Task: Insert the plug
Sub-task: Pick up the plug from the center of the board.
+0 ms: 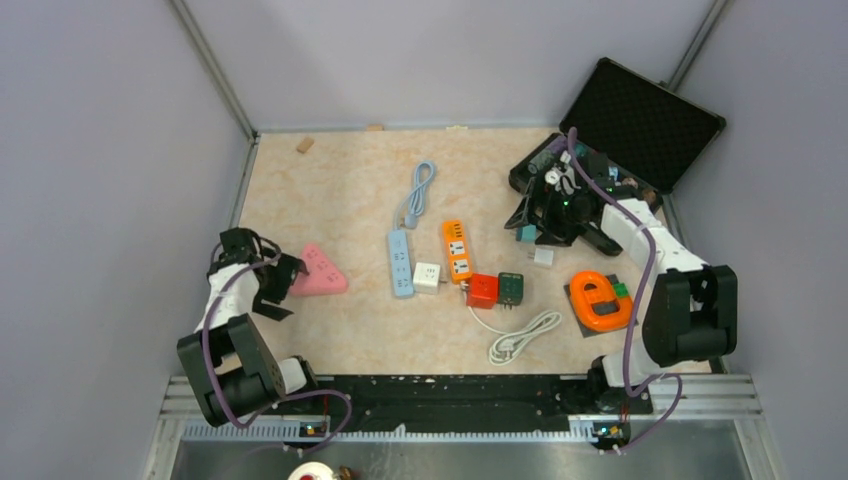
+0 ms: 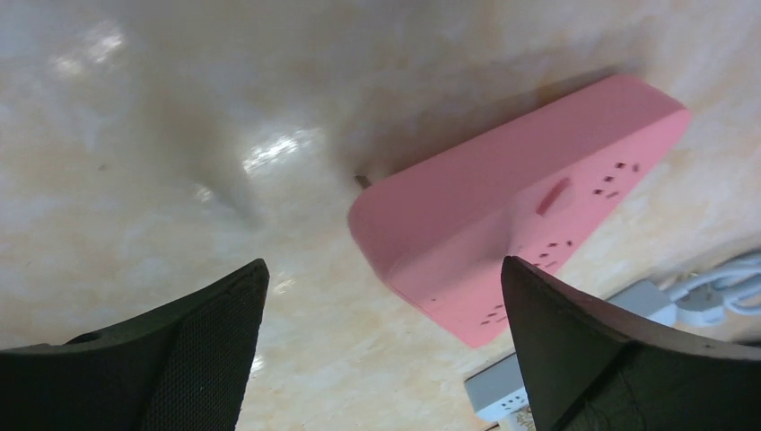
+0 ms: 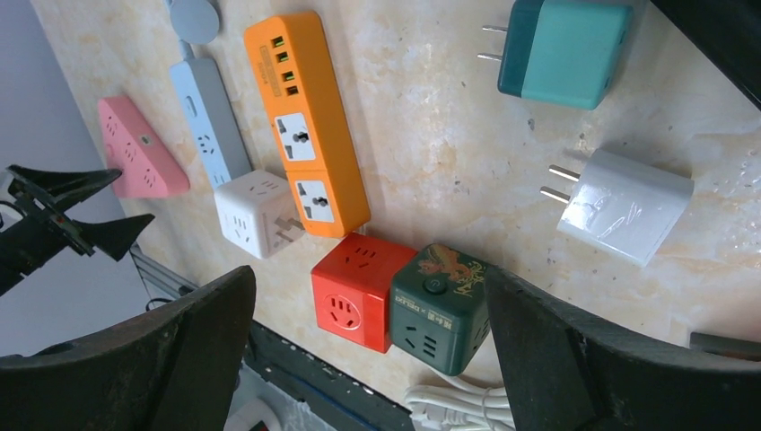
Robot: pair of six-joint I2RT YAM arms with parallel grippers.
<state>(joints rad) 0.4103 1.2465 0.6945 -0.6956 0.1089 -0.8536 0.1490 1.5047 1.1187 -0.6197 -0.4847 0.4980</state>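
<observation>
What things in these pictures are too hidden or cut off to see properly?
- Top view: what lies in the black case, covered by the right arm.
- Left wrist view: most of the pale strip, behind a claw finger.
- Right wrist view: the white cable, cut off at the bottom edge.

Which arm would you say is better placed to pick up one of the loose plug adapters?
Right. The right pincer, open, hovers by the teal adapter and white adapter, both in its wrist view. The left pincer, also open, sits at the pink power strip, far from both.
</observation>
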